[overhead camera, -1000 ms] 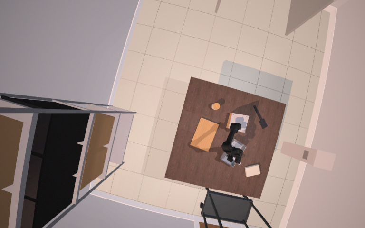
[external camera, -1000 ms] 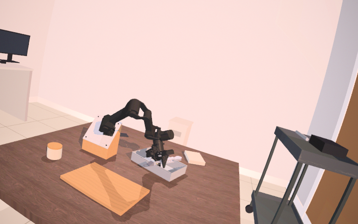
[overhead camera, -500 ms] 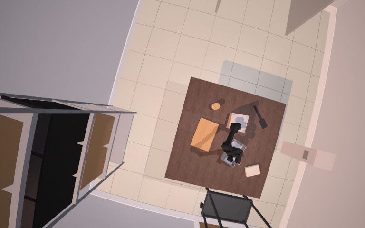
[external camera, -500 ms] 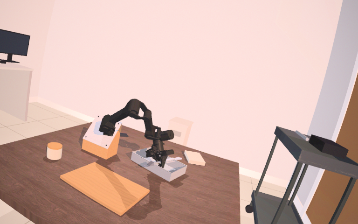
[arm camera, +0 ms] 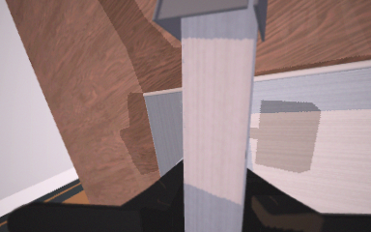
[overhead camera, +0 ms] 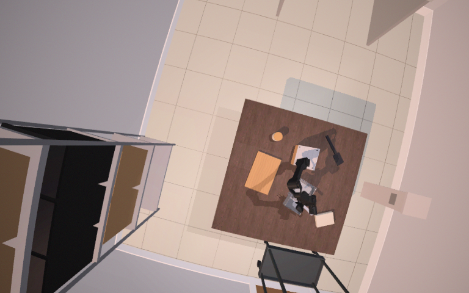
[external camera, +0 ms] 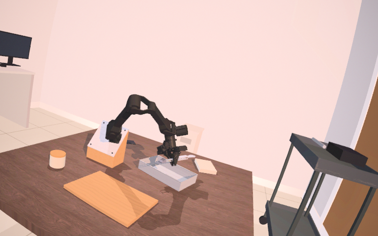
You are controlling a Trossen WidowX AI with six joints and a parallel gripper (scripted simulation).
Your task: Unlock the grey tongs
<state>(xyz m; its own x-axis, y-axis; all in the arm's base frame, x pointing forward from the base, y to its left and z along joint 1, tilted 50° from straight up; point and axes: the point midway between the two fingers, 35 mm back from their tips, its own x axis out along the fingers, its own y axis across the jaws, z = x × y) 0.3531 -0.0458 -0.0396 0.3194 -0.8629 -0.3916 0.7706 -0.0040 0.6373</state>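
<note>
1. Table (overhead camera: 231, 207) (external camera: 223, 200) (arm camera: 63, 87): dark brown wood look, streaked grain, matt.
2. Board (overhead camera: 263, 173) (external camera: 111, 197): pale orange wood look, fine grain, smooth, matt.
3. Tin (overhead camera: 288, 206) (external camera: 161, 178) (arm camera: 166, 126): grey metal look, faintly brushed.
4. Tongs (external camera: 185, 158) (arm camera: 217, 116): light grey metal look, fine lengthwise streaks, low sheen.
5. Arm (overhead camera: 295, 176) (external camera: 135, 103): black, matt; plastic or metal, indistinguishable.
6. Jar (overhead camera: 276, 136) (external camera: 57, 161): smooth cream sides, orange top, matt; material unclear.

High overhead and oblique room views share the whole tabletop; the wrist view peers down close.
</note>
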